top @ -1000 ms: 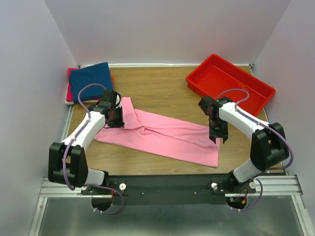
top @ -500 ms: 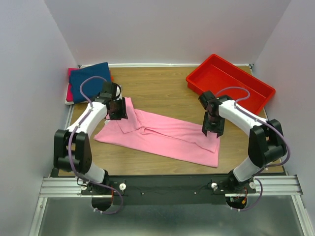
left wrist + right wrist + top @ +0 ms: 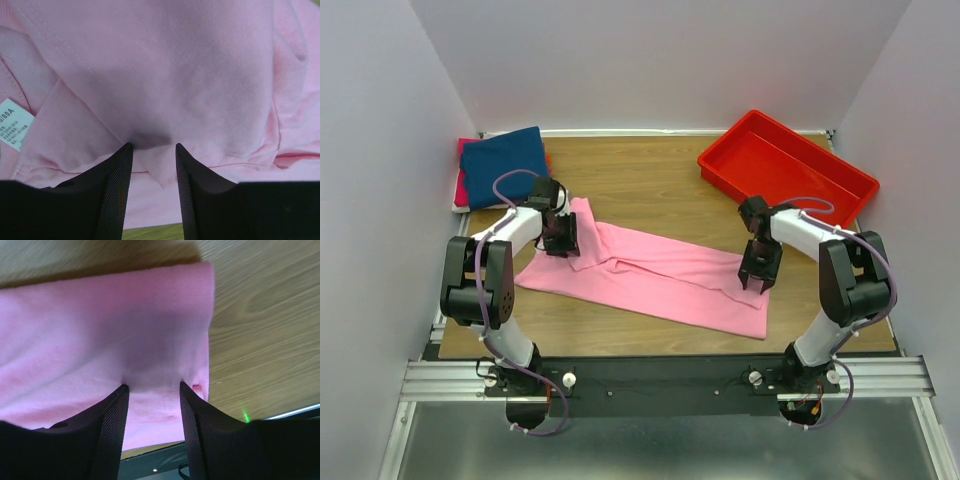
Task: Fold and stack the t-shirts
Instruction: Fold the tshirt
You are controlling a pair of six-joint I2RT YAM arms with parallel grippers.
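L gripper, R gripper shifted, part open at pink tee

Noted: the left gripper has come back down toward its own base, undoing the small rise seen half a second ago. Its jaws are part open at a fold of the pink t-shirt. The upper link behind it has swung inward and now stands just beside the gripper's left (a second ago it sat well out and nearer the rail). The right gripper has moved down toward the table. The forearm trailing it now appears shorter.
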